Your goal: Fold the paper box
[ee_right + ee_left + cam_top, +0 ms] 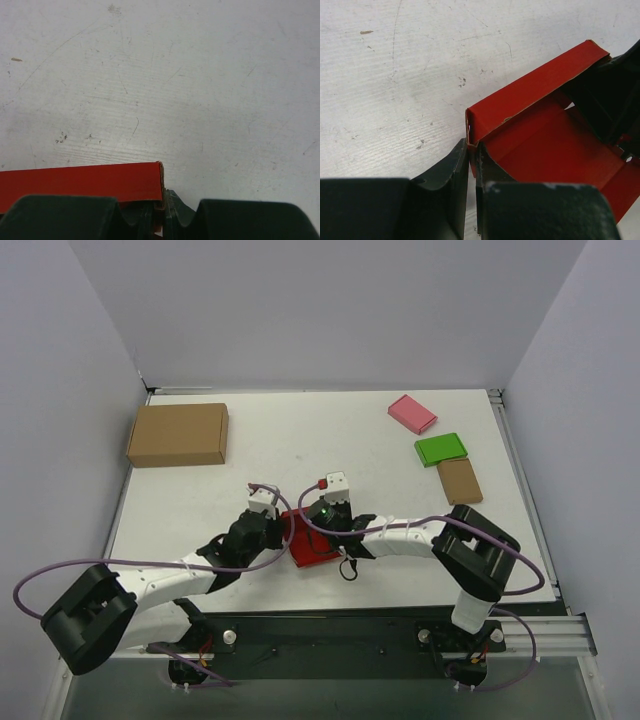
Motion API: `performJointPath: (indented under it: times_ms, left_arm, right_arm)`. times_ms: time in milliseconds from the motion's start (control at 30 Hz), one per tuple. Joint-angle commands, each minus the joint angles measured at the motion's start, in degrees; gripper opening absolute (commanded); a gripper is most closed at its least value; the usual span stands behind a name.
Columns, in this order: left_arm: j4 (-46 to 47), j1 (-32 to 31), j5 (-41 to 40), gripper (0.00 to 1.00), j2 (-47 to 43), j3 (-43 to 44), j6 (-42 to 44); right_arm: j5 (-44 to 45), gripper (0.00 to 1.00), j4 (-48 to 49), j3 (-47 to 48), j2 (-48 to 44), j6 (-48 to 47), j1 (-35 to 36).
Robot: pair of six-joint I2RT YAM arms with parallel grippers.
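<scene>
The paper box point(312, 545) lies on the white desk point(300, 440), near the middle of its near edge, between the two arms. From above, its long axis appears to run from far to near, with the near end swung a little to the right. The arms cover much of the box, so the exact outline cannot be told there. Its open side faces up.

The left pincer point(283, 528) meets the box from the left and the right pincer point(320, 518) from the right, at the far end.

The left wrist view shows what the top view hides. A red side wall stands raised along the box's edge, and the flat red floor spreads out below it. The left pincer point(472, 152) is narrow, its two dark fingers nipping the near corner of that wall. A dark shape at the other end of the wall looks like the right pincer, though its fingers cannot be made out there.

The right wrist view shows neither the floor nor the inside. Only a low red strip of wall point(80, 182) runs in from the left and ends at the right pincer point(161, 202). That pincer is drawn narrow, with the end of the wall between its fingers.

Only the top view shows the rest of the desk:
- A large brown carton point(178, 434) sits far left.
- A pink flat box point(412, 413), a green flat box point(441, 449) and a small brown flat box point(460, 480) sit in a row far right, well apart from the red box.
</scene>
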Motion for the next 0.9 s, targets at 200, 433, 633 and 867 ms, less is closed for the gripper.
performJointPath:
  times_ms: [200, 433, 633, 867]
  left_arm:
    - [-3.6, 0.1, -2.6, 0.00, 4.4, 4.7, -0.9]
    - [-8.7, 0.3, -4.3, 0.00, 8.5, 8.6, -1.3]
    - [-8.2, 0.3, -3.8, 0.00, 9.5, 9.1, -1.1]
    - [-8.3, 0.4, -3.5, 0.00, 9.0, 9.4, -0.8]
  right_arm:
    - [5.9, 0.14, -6.1, -0.5, -1.3, -1.2, -1.5]
    - [-2.3, 0.50, -6.0, -5.9, -11.0, 0.7, -1.1]
    - [-7.9, 0.62, -4.6, -11.1, -20.4, 2.9, -0.4]
    - [-12.4, 0.62, -2.8, -13.4, -23.9, 1.5, 0.0]
